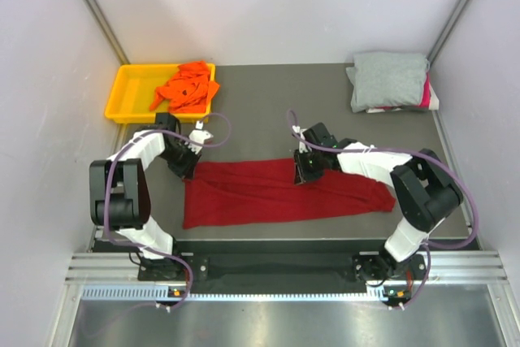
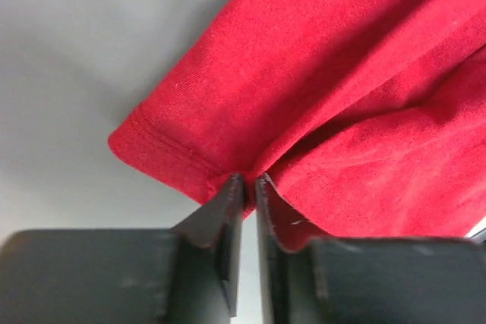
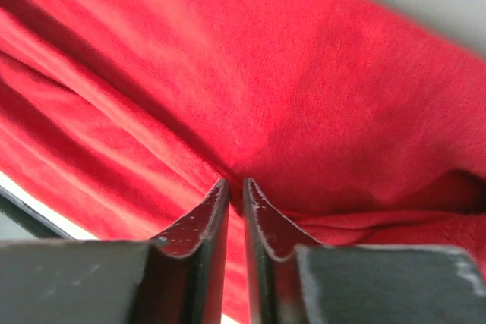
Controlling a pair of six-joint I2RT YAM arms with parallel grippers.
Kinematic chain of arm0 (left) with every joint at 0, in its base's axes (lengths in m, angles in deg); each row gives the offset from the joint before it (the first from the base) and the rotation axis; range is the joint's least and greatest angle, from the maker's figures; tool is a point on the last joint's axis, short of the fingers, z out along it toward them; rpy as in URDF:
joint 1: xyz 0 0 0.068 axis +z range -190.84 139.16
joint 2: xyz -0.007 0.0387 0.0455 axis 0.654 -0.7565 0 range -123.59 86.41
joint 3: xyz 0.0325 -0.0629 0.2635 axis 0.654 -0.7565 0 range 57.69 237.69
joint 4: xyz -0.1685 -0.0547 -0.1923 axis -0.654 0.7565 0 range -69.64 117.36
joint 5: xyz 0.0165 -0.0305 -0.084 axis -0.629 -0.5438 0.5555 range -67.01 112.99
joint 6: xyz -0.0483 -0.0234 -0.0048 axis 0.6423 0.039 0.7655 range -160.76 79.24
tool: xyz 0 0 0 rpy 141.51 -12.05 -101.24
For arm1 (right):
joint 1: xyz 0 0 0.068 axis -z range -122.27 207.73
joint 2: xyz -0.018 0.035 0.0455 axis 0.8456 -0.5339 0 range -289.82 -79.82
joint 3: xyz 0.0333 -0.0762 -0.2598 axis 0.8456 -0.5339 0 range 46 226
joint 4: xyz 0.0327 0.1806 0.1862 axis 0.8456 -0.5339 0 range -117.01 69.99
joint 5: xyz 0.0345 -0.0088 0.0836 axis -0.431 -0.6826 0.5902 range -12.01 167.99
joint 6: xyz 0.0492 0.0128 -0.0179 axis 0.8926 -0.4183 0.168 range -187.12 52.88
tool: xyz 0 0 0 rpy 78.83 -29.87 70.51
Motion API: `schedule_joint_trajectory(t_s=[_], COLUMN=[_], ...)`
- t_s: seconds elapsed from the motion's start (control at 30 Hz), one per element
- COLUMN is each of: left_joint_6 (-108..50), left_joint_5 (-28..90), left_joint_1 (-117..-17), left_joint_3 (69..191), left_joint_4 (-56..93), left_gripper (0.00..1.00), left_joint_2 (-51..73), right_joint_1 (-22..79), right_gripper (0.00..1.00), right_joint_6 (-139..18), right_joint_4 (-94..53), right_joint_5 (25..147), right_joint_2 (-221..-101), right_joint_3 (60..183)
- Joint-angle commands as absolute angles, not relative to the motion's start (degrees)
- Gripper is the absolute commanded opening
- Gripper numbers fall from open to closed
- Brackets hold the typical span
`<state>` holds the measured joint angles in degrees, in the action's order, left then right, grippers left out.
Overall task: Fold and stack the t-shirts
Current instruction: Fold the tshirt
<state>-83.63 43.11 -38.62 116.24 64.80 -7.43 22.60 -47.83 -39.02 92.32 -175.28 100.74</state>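
Observation:
The dark red t-shirt (image 1: 276, 193) lies as a long folded band across the near middle of the table. My left gripper (image 1: 188, 166) is shut on its far left corner; the left wrist view shows the jaws (image 2: 249, 180) pinching the hem of the red cloth (image 2: 342, 73). My right gripper (image 1: 305, 170) is shut on a fold short of the far edge, near the middle; the right wrist view shows the jaws (image 3: 235, 185) pinching a fold of the red cloth (image 3: 304, 96). The orange t-shirt (image 1: 187, 87) lies crumpled in the tray. The grey t-shirt (image 1: 388, 79) sits folded on the pink one (image 1: 425, 93).
The yellow plastic tray (image 1: 130, 91) stands at the far left of the grey table (image 1: 276, 119). The folded stack sits at the far right corner. White walls enclose the table on three sides.

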Motion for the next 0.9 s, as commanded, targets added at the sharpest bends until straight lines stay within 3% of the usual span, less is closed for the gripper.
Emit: schedule_joint_trajectory(t_s=[0.0, 0.03, 0.2, 0.3, 0.63, 0.87], left_joint_6=[-84.7, -84.7, -85.2, -83.0, -85.0, -92.5], left_joint_5=[44.6, 44.9, 44.4, 43.1, 45.0, 40.4], left_joint_1=[-38.4, -38.2, -37.9, -37.7, -37.8, -37.7], left_joint_3=[116.0, 116.1, 115.5, 114.3, 114.9, 106.2], left_joint_4=[65.6, 66.0, 66.3, 63.0, 67.5, 69.3], left_gripper=[0.15, 0.08, 0.07, 0.0, 0.0, 0.01], left_joint_2=[-5.7, -5.3, -0.2, 3.0, 8.6, 7.0], right_joint_1=[21.0, 20.7, 20.0, 20.0, 20.0, 20.2], right_gripper=[0.13, 0.09, 0.04, 0.0, 0.0, 0.02], right_joint_6=[-47.1, -46.9, -46.2, -45.9, -47.1, -45.1], right_joint_4=[-36.7, -36.6, -36.3, -35.4, -36.8, -32.6], right_joint_5=[93.4, 93.4, 92.3, 90.1, 87.6, 88.9], right_joint_2=[-173.8, -172.7, -169.6, -168.2, -165.8, -168.0], right_joint_3=[99.3, 99.0, 97.0, 95.9, 96.4, 91.5])
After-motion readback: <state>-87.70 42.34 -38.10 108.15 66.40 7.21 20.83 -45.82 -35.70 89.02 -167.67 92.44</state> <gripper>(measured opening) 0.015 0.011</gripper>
